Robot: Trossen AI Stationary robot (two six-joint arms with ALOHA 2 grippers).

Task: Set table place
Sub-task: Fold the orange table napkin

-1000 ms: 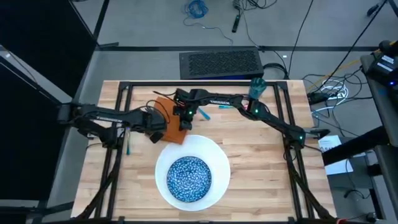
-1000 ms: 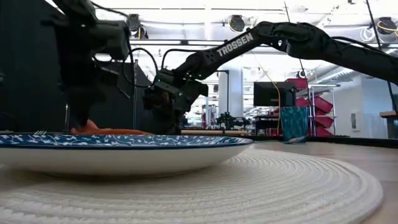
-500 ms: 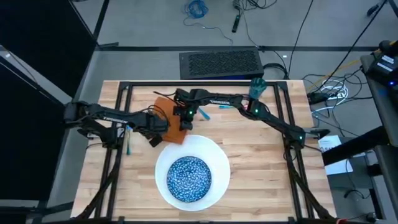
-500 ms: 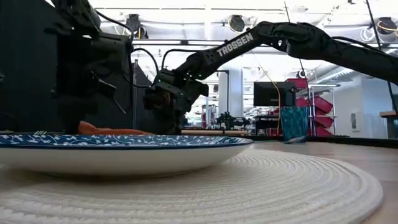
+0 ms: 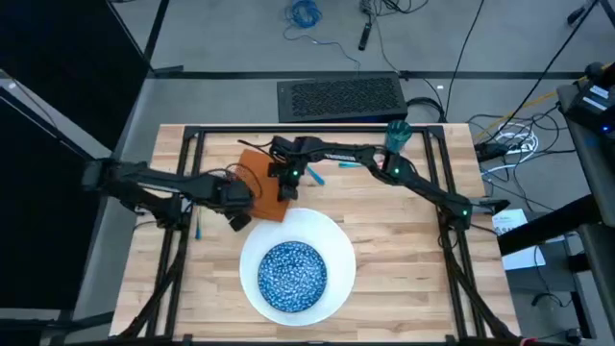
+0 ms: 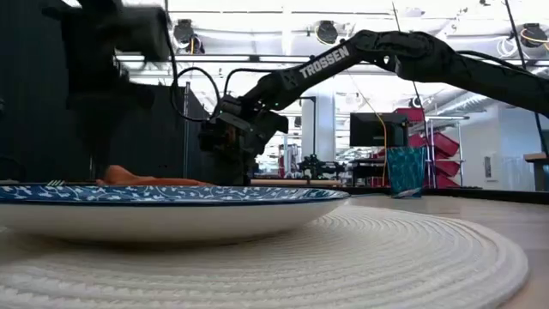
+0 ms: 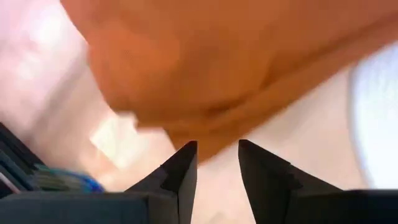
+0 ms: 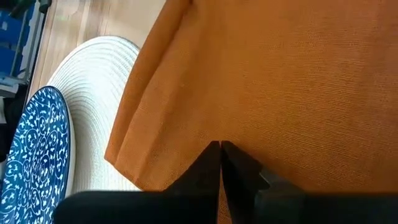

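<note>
Your light wooden desk (image 5: pixel 404 250) carries the orange cloth napkin (image 5: pixel 261 183) near its far edge. Your right gripper (image 8: pixel 221 155) sits pinched shut on the cloth; your left gripper (image 7: pixel 217 163) hovers narrowly parted beside its corner.

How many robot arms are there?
2. The left gripper is open at the edge of the orange cloth napkin; the right gripper is shut, down on that napkin.

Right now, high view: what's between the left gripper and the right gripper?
The orange napkin. In the high view the left gripper sits at its near-left edge and the right gripper over its right side. Both wrist views fill with that cloth.
</note>
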